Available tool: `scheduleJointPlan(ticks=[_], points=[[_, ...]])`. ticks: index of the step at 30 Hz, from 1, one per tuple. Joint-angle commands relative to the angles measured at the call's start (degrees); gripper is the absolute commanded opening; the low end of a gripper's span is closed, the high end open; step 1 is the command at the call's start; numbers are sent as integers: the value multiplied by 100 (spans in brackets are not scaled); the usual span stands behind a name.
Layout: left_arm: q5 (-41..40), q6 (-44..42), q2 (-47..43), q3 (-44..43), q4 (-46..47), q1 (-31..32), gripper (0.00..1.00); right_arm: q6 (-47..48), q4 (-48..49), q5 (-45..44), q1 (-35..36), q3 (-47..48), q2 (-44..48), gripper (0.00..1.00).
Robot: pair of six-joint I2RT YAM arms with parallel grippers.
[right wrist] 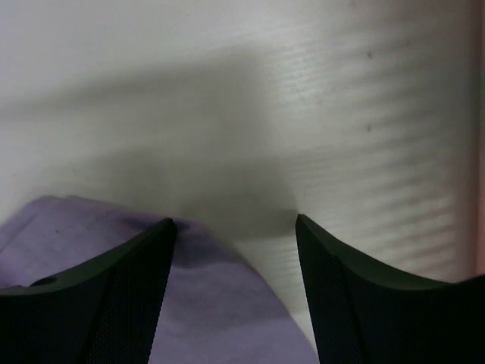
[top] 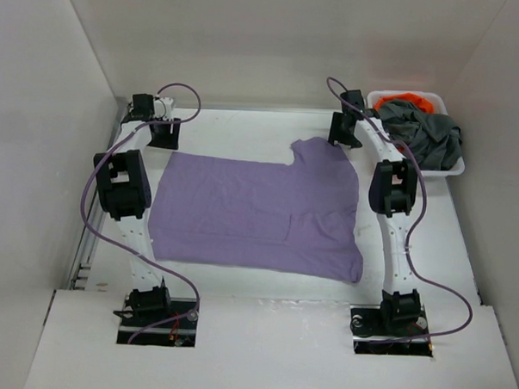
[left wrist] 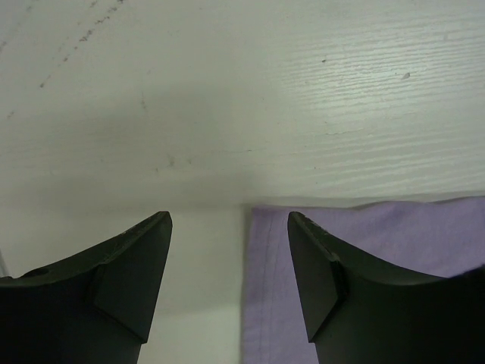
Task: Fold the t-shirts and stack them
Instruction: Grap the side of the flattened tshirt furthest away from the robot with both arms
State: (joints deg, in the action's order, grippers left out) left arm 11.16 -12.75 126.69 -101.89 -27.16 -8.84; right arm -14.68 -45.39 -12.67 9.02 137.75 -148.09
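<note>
Three shirts lie before you. The white, wood-grained table [top: 245, 129] is boxed in by plain white walls [top: 249, 39], and the purple shirt [top: 258, 216] is spread flat at its middle, between the arms. At the far right corner a white basket [top: 454, 170] holds the grey shirt [top: 430, 137], draped over the rim, and the orange shirt [top: 410, 102] behind it. Your left gripper [top: 163, 137] hovers at the purple shirt's far left corner, jaws well apart and empty. Your right gripper [top: 344, 134] is at the far sleeve, jaws likewise parted, gripping nothing.
</note>
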Motion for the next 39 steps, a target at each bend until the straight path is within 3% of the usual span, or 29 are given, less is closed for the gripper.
scheduleJointPlan(ticks=[1, 10, 13, 16, 18, 20, 22, 26, 33, 39], points=[[88, 300, 127, -279, 193, 27, 62, 141, 258, 300, 254, -467, 430, 70], [334, 396, 277, -174, 53, 168, 62, -9, 206, 598, 403, -592, 685, 55], [475, 353, 224, -51, 26, 194, 60, -9, 48, 704, 403, -670, 764, 43], [545, 300, 303, -51, -149, 229, 43, -9, -93, 774, 403, -820, 834, 16], [615, 247, 303, -59, -324, 255, 26, -44, -67, 871, 403, -1021, 983, 1], [633, 195, 216, -25, -430, 256, 9, -88, 47, 941, 403, -1258, 1229, 0], [581, 124, 6, 63, -422, 256, 0, -149, 231, 941, 403, -1574, 1606, 0], [458, -410, -924, 519, -229, 194, 0, -211, 644, 915, 403, -2619, 2774, 0], [255, -1668, -2543, 2337, 26, -51, 0, -685, 1373, 915, 781, -5562, 4998, 0], [176, -2204, -3781, 3314, 141, -210, 0, -1264, 1489, 819, 1167, -7471, 6492, 0]])
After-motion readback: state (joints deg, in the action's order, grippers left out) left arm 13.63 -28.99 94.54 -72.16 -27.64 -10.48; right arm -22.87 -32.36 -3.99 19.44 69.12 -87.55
